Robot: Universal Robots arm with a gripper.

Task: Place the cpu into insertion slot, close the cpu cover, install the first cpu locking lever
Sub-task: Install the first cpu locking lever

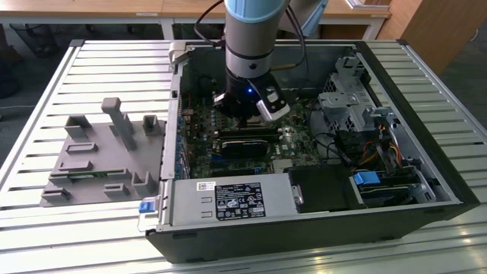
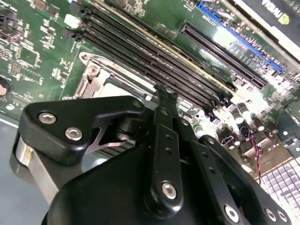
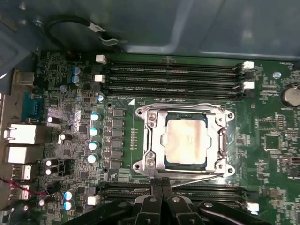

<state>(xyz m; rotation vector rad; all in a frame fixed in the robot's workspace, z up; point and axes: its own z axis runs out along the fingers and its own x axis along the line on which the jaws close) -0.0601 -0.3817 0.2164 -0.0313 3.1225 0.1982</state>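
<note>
you have the cpu [image 3: 184, 142] seated under the closed cpu cover [image 3: 154, 140], gripper [image 3: 161, 183] pinched narrow at the locking lever [image 3: 197, 175], needing latching.

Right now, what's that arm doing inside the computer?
Gripper shut, at socket edge. Cpu seated, cpu cover down around it. Nothing in the way.

Black gripper [image 2: 161, 93] fills foreground, its fingers pressed together, tip over edge of insertion slot [image 2: 101, 77]. Silvery cpu cover [image 2: 96, 86] partly hidden behind gripper body. Green motherboard [image 2: 28, 42] beneath. 4 long black memory slots [image 2: 154, 58] run diagonally just beside socket. Blue card slot [image 2: 239, 40] lies farther off.
</note>
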